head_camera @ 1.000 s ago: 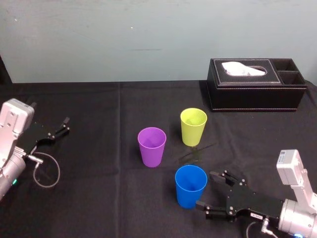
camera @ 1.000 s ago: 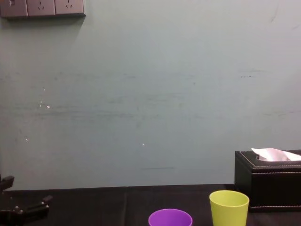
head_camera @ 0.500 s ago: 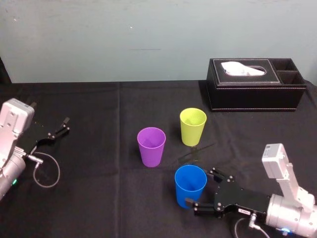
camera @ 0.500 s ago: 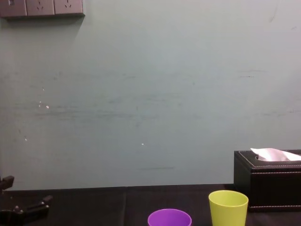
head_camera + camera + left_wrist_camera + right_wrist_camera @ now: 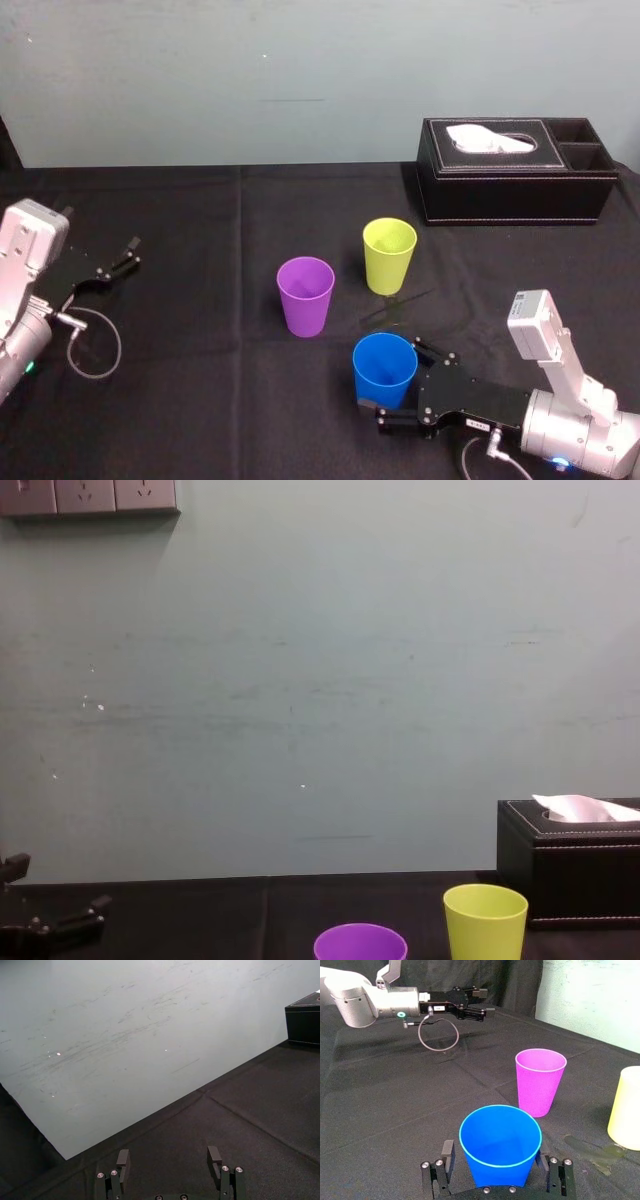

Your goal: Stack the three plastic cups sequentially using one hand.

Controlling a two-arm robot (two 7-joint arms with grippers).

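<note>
While the left gripper (image 5: pixel 131 251) is idling open at left, the right gripper (image 5: pixel 494 1150) is bracketing the blue cup (image 5: pixel 385 370), fingers (image 5: pixel 446 1154) apart, probably needing next to close.

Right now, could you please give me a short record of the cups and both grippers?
blue cup: upright, nearest the robot
purple cup: upright, alone, left of the yellow-green cup
yellow-green cup: upright, alone, nearest the tissue box
right gripper: open, straddling the blue cup
left gripper: open, parked at the left of the table
cups stacked: none
</note>
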